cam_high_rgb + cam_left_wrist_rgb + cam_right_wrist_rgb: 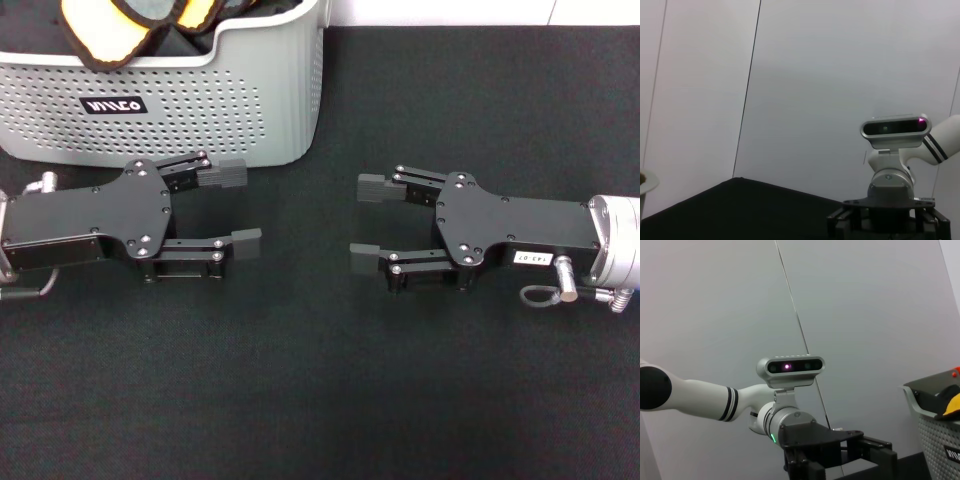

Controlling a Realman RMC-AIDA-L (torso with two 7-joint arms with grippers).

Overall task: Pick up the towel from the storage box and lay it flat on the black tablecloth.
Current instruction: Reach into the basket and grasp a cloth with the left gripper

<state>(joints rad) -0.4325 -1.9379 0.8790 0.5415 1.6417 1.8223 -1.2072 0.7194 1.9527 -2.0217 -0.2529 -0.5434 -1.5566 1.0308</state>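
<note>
The towel (pixel 110 35), orange-yellow with black trim, lies bunched inside the storage box (pixel 200 105), a light grey perforated basket at the back left with a black label. A corner of the towel (pixel 951 406) also shows over the box rim (pixel 920 396) in the right wrist view. My left gripper (pixel 238 206) hovers open just in front of the box, fingers pointing right. My right gripper (pixel 370 222) hovers open over the black tablecloth (pixel 320 380), fingers pointing left, facing the left gripper. Both are empty.
The tablecloth covers the whole surface in view. A white wall stands behind the box. In the left wrist view the right arm's wrist camera (pixel 896 129) shows; in the right wrist view the left arm's wrist camera (pixel 790 367) shows.
</note>
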